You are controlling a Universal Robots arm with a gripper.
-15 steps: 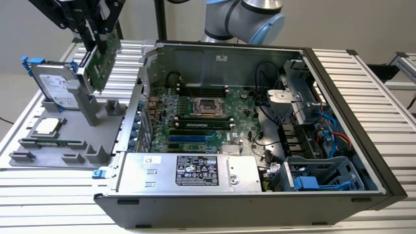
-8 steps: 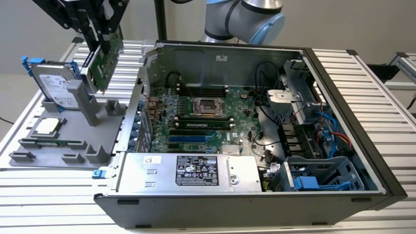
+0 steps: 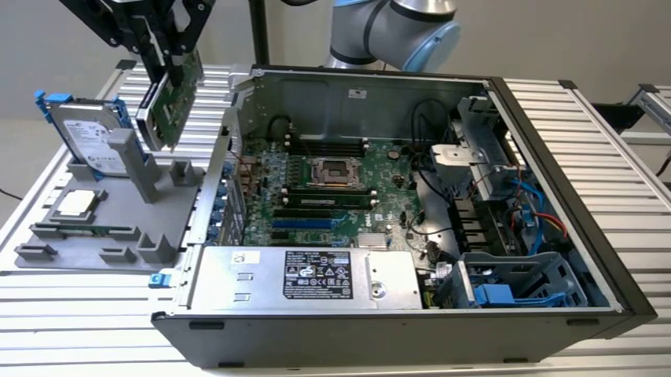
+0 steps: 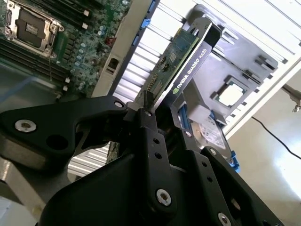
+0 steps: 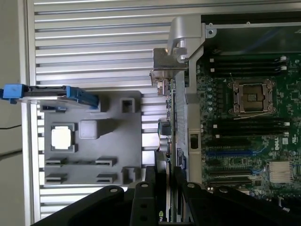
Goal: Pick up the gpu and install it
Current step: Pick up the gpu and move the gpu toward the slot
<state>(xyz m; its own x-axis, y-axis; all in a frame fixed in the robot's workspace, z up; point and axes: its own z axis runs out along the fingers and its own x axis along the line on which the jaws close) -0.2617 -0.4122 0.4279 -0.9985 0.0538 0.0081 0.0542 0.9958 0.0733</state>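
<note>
The gpu hangs in the air, tilted, above the grey holder tray at the exterior view's left, just outside the open computer case. My gripper is shut on its upper end. The second wrist view has the green board and black shroud of the gpu reaching out from between my fingers. Seen edge-on in the first wrist view, the gpu with its silver bracket lies along the case wall, beside the motherboard.
On the tray stand a silver hard drive with blue rails, a square processor chip and a thin green memory stick. Inside the case are the processor socket, blue slots, a power supply and cables.
</note>
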